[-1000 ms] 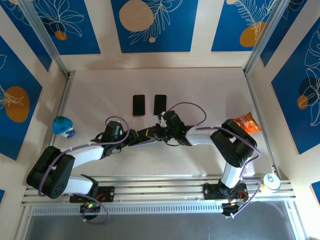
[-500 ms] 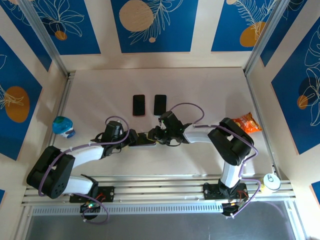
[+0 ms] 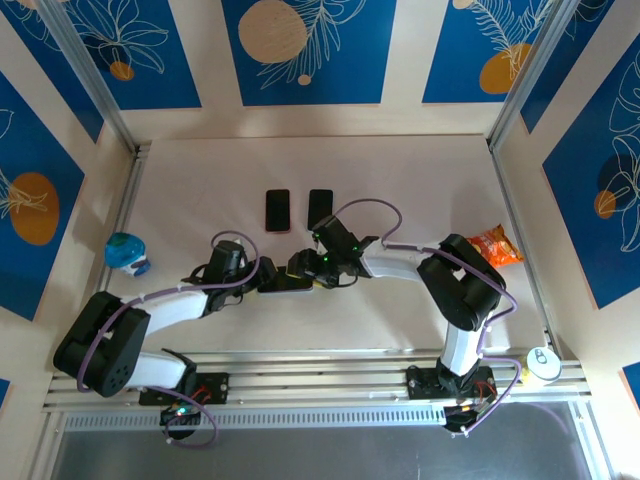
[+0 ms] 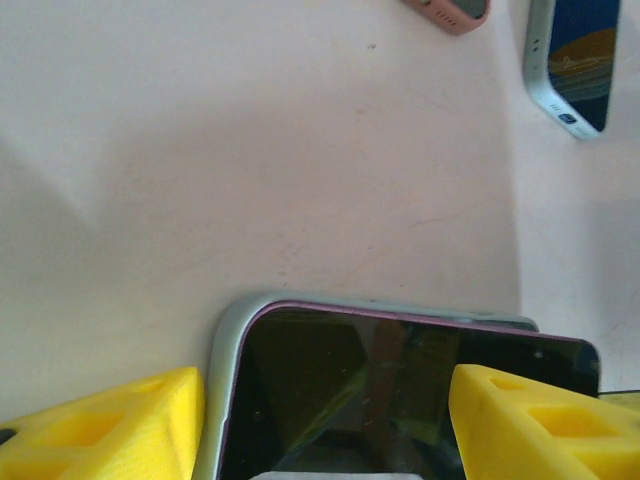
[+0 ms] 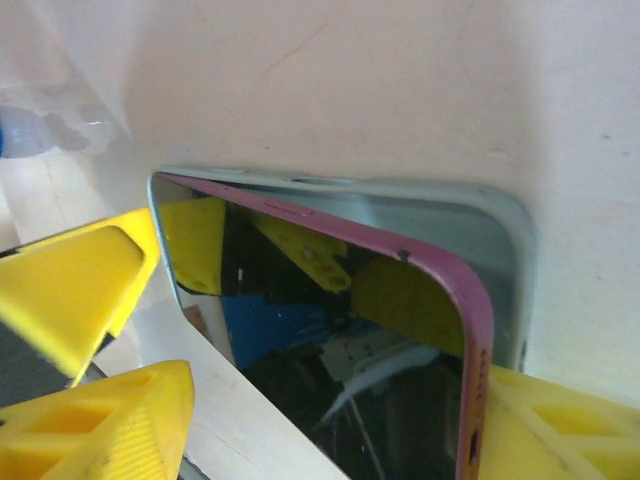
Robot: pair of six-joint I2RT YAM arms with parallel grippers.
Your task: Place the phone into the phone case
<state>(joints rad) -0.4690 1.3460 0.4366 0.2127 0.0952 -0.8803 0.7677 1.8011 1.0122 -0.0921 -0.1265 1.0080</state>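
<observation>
Left gripper (image 4: 325, 385): fingers part open over the phone case (image 4: 228, 345). Right gripper (image 5: 340, 400): fingers spread, straddling the pink-edged phone (image 5: 330, 330). The phone sits tilted in the case, one edge raised.

The phone (image 5: 330, 360) has a glossy black screen and magenta-pink rim; the phone case (image 5: 470, 215) is pale mint green. The left gripper (image 4: 325, 410) and right gripper (image 5: 330, 420) have bright yellow fingers. The table (image 3: 420, 180) is cream. The far left phone (image 4: 455, 10) is pink-edged, the far right phone (image 4: 575, 60) mint-edged with a black screen reflecting a wall panel. Wall panels (image 3: 300, 90) are blue with white leaf outlines and orange discs.
</observation>
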